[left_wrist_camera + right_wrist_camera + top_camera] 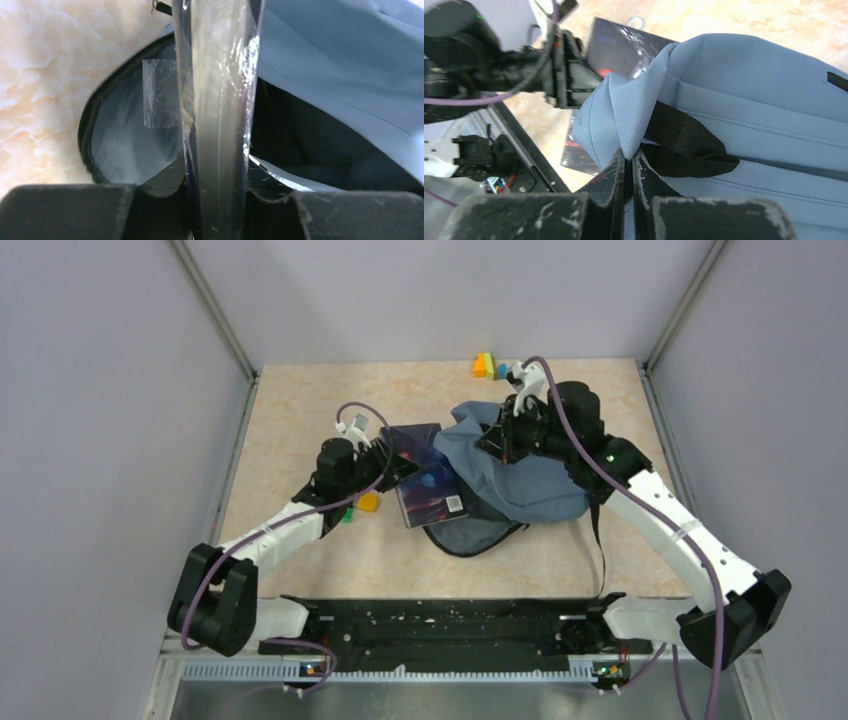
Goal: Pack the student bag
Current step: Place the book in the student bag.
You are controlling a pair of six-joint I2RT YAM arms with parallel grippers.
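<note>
A: Where is the soft grey-blue fabric backpack [530,485] [340,65] [749,100]?

B: Crumpled right of centre on the beige marbled table [300,420]. Its long axis runs roughly left to right, and the zippered mouth gapes leftward.

A: And the grippers?

B: The right gripper [500,435] [629,160] is pinched tight on a woven fold of it beside a black webbing strap [684,135]. The left gripper [395,455] [217,190] clamps the edge of a glossy plastic-wrapped dark book [430,485] [217,100] [624,45].

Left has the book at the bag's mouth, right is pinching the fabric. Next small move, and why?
Probably ease the left gripper forward, sliding the book into the student bag. The book sits clamped edge-on with its far end at the bag's open mouth, and the right gripper pinches the fabric up.
</note>
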